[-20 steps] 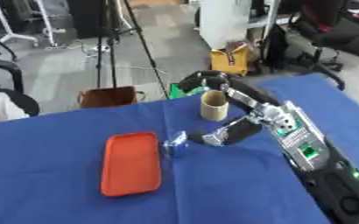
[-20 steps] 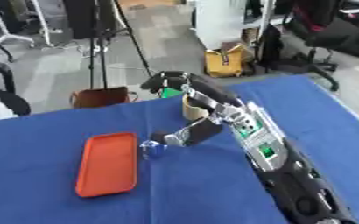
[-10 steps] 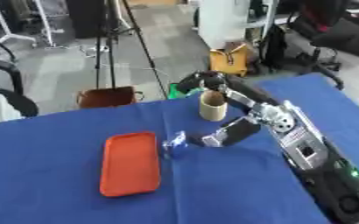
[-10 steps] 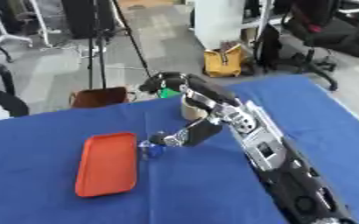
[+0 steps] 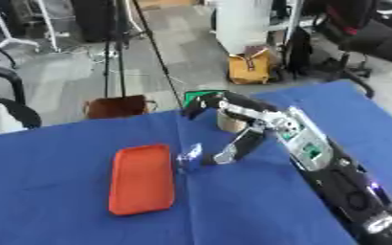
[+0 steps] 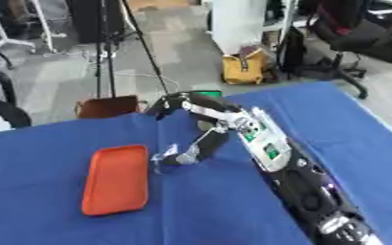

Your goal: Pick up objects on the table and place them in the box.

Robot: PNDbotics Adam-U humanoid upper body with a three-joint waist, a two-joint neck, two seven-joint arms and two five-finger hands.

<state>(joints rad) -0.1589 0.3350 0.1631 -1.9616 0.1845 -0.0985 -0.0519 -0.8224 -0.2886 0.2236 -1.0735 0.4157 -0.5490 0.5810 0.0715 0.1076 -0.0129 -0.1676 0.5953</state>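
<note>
Since a second ago the right hand [image 5: 224, 154] has moved down and a little sideways, now low over the blue cloth-covered table [image 5: 65, 210] with its black and silver arm stretched in from the lower right. Its fingers point sideways beside a small crinkled, clear shiny object [image 5: 189, 155]; whether they are pinching it or apart cannot be told. That object lies just right of the flat, smooth orange rounded-rectangle tray [image 5: 142, 178], and a tan cylindrical cup [image 5: 229, 122] stands behind the arm near the table's far edge.
</note>
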